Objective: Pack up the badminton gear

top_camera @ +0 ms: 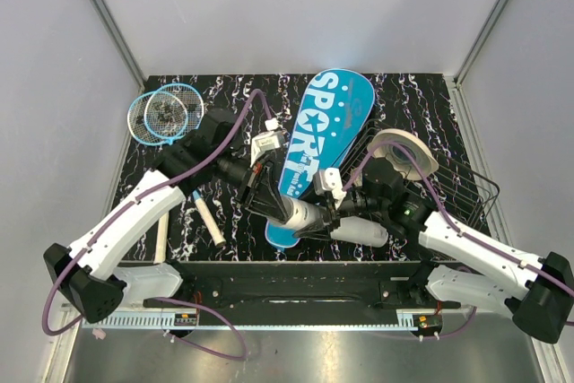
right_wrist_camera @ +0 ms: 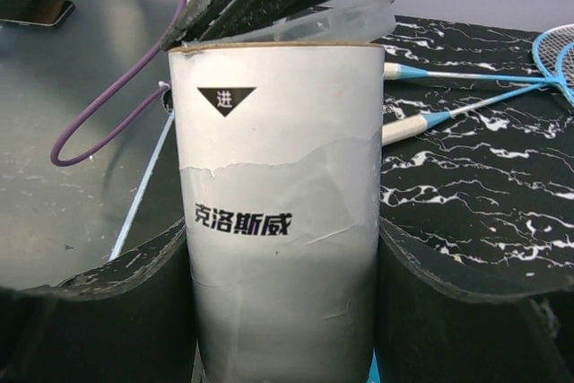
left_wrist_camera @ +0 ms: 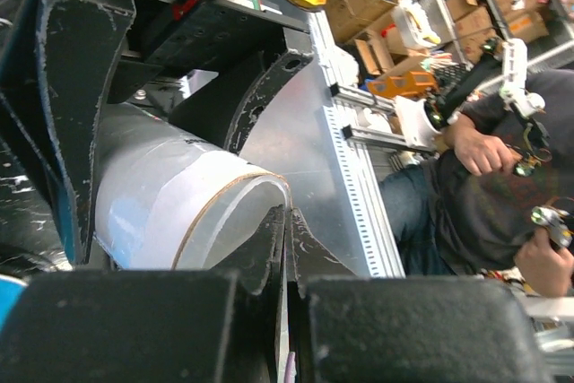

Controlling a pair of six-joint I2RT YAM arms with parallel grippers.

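Packing looks barely begun: the right gripper clasps the white tube around its body over the blue cover, the left gripper is pinched closed at the tube's open end, and both rackets lie unpacked on the table.

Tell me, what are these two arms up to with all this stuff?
They are packing up badminton gear. The right gripper clasps a white tube around its middle, over the near end of the blue cover. The left gripper is shut right at the tube's open end; whether it pinches anything there I cannot tell. Two rackets lie at the far left of the table, untouched, and a wire basket sits on the right.
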